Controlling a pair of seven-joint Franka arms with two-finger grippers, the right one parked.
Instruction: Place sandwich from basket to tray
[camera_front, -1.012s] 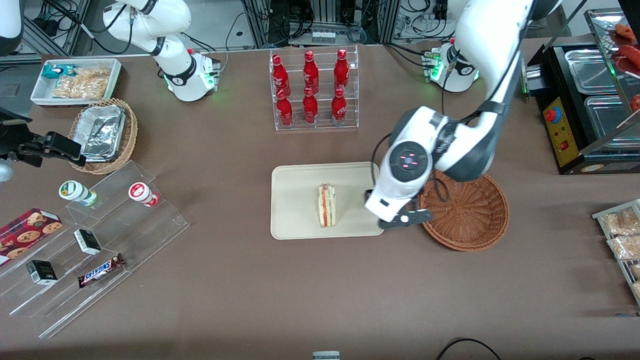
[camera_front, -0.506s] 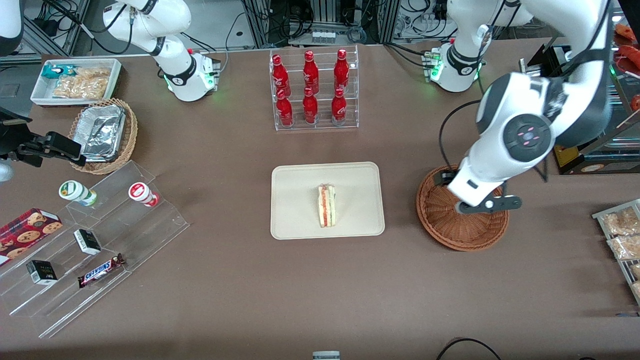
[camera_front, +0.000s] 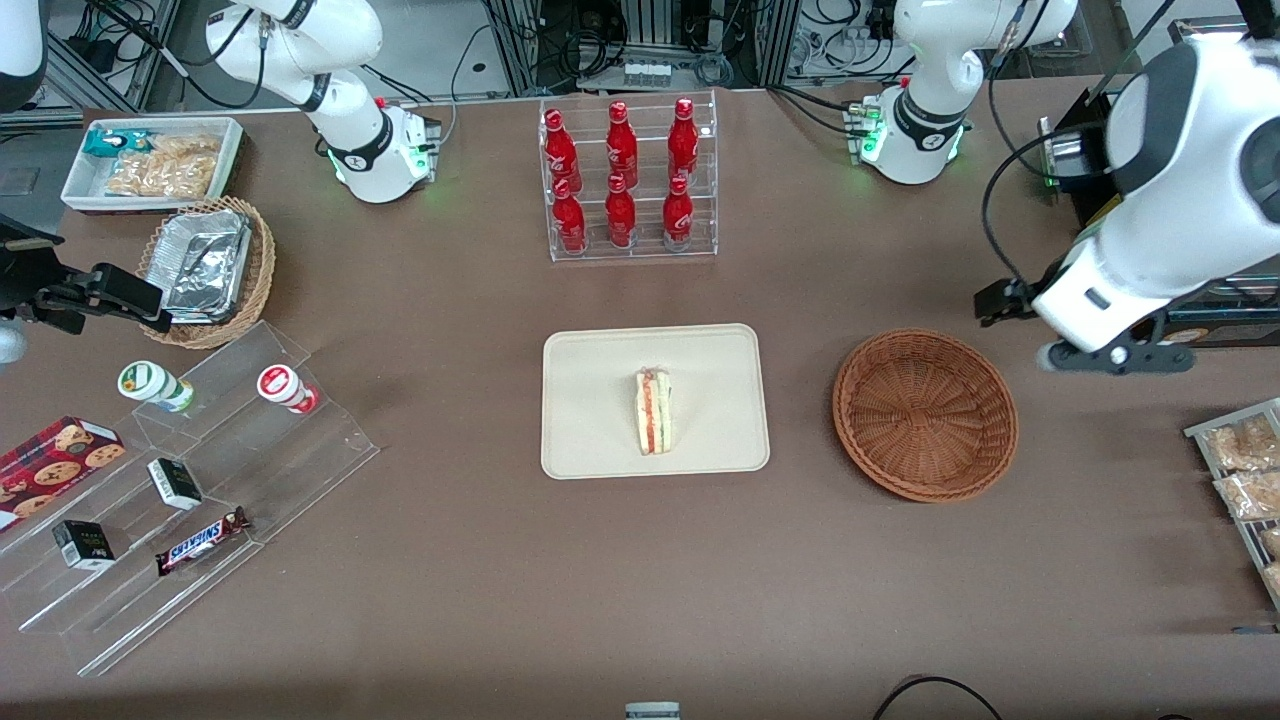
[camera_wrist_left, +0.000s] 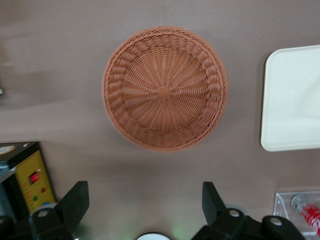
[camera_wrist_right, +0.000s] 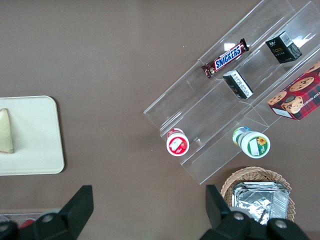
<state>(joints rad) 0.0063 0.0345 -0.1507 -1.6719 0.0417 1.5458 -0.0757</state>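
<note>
Front view: sandwich lies on the tray, near its middle; basket is empty, so placement looks done. Claw is open, holding nothing, raised above the tabletop toward the working arm's end, just past the basket rim. Risks from here: low. A low sweep on retract could clip the basket or the black appliance beside the arm. Sandwich sits on edge, filling up; a knock to the tray could tip it.
</note>
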